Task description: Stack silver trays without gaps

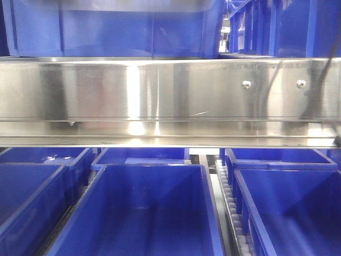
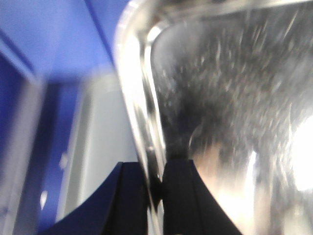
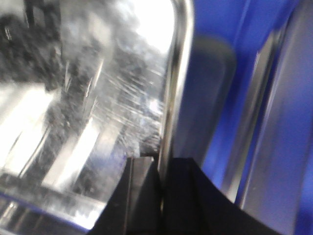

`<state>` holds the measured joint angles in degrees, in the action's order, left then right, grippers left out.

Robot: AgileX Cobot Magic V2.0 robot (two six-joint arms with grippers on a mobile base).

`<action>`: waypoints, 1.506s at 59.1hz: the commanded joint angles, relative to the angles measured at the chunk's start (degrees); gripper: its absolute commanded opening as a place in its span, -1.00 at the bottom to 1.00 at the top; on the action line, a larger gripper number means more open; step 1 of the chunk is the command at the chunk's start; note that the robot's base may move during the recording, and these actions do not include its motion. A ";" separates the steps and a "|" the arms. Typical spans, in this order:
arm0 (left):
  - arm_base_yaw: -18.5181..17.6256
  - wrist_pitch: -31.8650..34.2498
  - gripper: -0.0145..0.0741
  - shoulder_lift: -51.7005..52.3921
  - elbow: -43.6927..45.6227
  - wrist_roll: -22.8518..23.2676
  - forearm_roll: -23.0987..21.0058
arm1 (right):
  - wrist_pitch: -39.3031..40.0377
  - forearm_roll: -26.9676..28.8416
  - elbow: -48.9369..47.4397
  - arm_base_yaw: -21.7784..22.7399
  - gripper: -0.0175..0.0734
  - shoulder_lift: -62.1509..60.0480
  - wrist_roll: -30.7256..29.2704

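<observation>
I judge this to be the carrying step: a silver tray (image 2: 220, 98) is up in my grip and has not yet been set down on another. My left gripper (image 2: 155, 169) is clamped on the thin flared rim along one side, one black finger on each face of it. My right gripper (image 3: 161, 164) is pinched the same way on a rim on the far side of a scratched shiny pan (image 3: 98, 98). I take both to be the same tray, held by opposite edges, though no single view shows the two grips together. Blue plastic lies close behind the tray in both wrist views, so I believe it hangs among the bins.

Next I need to bring it squarely over the tray below, keep it level between both arms, and lower it until the rims seat all round. I can't see that lower tray yet.

Count: one tray for certain, a second not visible. The front view shows the raised tray as a blur at the top edge, but no grippers. It shows one brushed-steel shelf rail (image 1: 160, 90) with three screws (image 1: 245, 84) and at least six blue bins (image 1: 144, 213) beneath it, in three columns of two. More bins stand above the rail, too crowded to number.
</observation>
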<state>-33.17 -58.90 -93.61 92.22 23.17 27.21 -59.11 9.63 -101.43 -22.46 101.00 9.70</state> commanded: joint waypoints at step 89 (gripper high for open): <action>-0.74 6.83 -0.03 3.95 6.06 -1.57 -0.98 | 2.29 1.00 -5.70 -0.94 -0.36 -3.05 -6.27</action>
<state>-33.72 -52.37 -92.22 96.34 21.61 25.80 -57.42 11.47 -105.20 -23.45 100.58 5.37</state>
